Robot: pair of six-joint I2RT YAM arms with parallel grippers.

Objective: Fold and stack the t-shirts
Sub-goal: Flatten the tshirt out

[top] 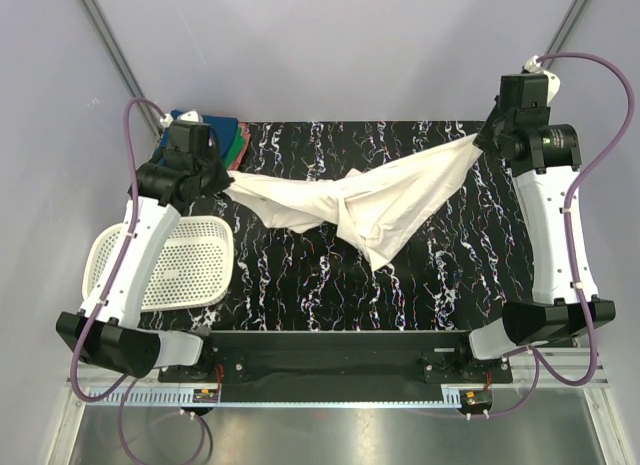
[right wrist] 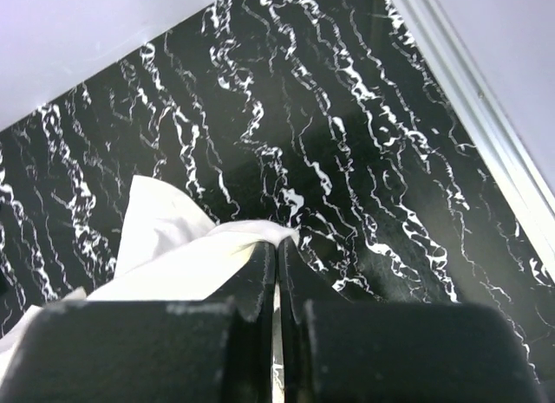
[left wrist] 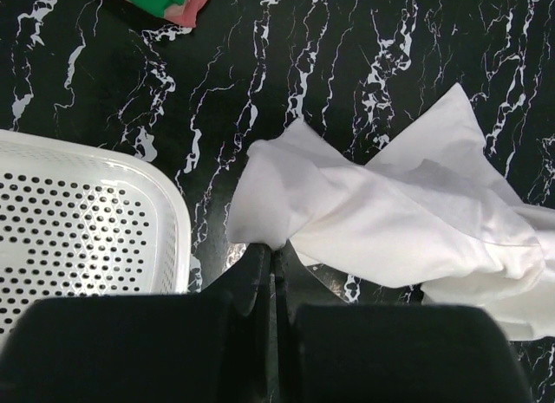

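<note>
1. Black tabletop (top: 300, 285) with white marble veining. Pale lilac walls (top: 330, 45) all round, plus a metal rail (right wrist: 486, 117) along the table's right edge in the right wrist view.
2. One white t-shirt (top: 370, 200) strung out across the far half of the table. Long axis left to right, on a slant, with the right end further back than the left.
3. Left end pinched by the left gripper (left wrist: 271, 251), fingers pressed together on a bunched corner of cloth, just beside the folded pile.
4. Right end nipped by the right gripper (right wrist: 277, 247), fingers squeezed tight on a corner, near the table's far right corner.
5. Middle all crumpled. One loose flap pointing toward the near side, roughly at table centre.
6. Folded t-shirts (top: 228, 137) at the far left corner, blue, green and pink edges peeking out, mostly hidden under the left arm.
7. White mesh basket (top: 190, 260) at the near left, sticking out past the table's left edge, apart from the stretched shirt.
8. Plenty of open marble at near centre and near right, between the cloth and the arm bases. Tight on the left with the basket and pile there.
</note>
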